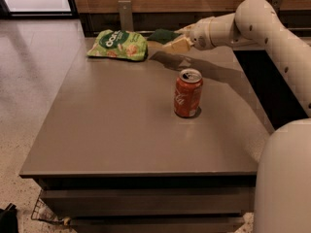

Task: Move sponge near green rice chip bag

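Note:
The green rice chip bag lies flat at the far left of the table. The sponge, dark green top showing, sits just right of the bag at the table's far edge, a small gap apart from it. My gripper reaches in from the right and its tip is against the sponge's right side, low over the table. I cannot tell whether the sponge rests on the table or hangs in the gripper.
An orange-red soda can stands upright mid-table, in front of the gripper and below the arm. The grey table has a wood wall behind it and a metal post behind the bag.

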Robot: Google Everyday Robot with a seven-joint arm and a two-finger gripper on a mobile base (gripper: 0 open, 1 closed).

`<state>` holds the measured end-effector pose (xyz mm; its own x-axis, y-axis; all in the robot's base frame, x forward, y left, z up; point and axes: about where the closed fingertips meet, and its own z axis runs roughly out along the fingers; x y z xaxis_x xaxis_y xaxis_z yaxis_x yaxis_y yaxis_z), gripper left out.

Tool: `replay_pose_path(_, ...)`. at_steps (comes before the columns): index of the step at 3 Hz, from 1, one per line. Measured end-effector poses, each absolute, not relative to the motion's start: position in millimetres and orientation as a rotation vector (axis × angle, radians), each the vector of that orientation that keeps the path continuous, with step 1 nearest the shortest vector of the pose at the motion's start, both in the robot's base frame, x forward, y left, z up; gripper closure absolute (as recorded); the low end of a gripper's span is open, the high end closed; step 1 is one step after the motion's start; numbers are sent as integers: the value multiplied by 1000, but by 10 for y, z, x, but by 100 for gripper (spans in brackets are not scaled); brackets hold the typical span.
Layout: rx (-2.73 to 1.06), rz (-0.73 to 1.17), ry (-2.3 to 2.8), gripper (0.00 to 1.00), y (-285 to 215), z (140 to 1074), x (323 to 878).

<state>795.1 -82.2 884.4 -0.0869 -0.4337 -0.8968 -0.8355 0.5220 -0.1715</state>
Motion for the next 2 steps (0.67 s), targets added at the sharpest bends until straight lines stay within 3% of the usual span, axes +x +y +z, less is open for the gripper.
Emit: replay_pose_path(2, -1084, 488, 1712, 12, -759, 8809, 7957)
